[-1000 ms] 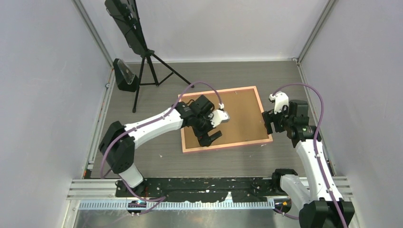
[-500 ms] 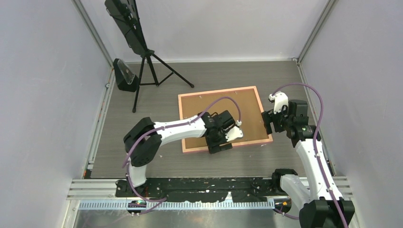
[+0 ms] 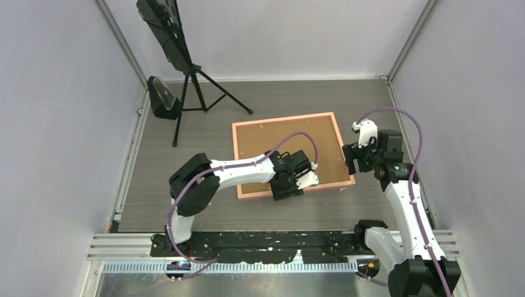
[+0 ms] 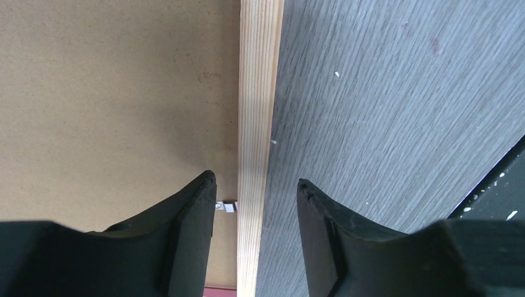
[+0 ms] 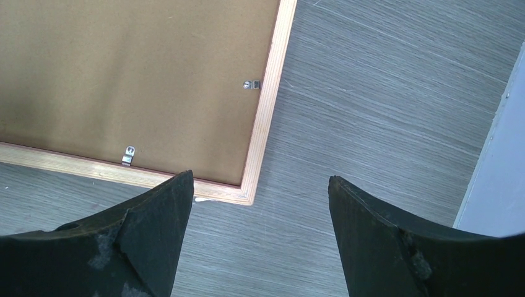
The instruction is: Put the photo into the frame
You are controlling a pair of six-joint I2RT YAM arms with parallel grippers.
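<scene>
On grey table (image 3: 371,99), thin salmon-pink frame (image 3: 283,118) around brown backing board (image 3: 260,133)

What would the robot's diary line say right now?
left claw: open, straddling near rail of salmon-pink wooden rectangular frame | right claw: open, near frame's corner | brown backing board: in frame | photo: unseen
</scene>
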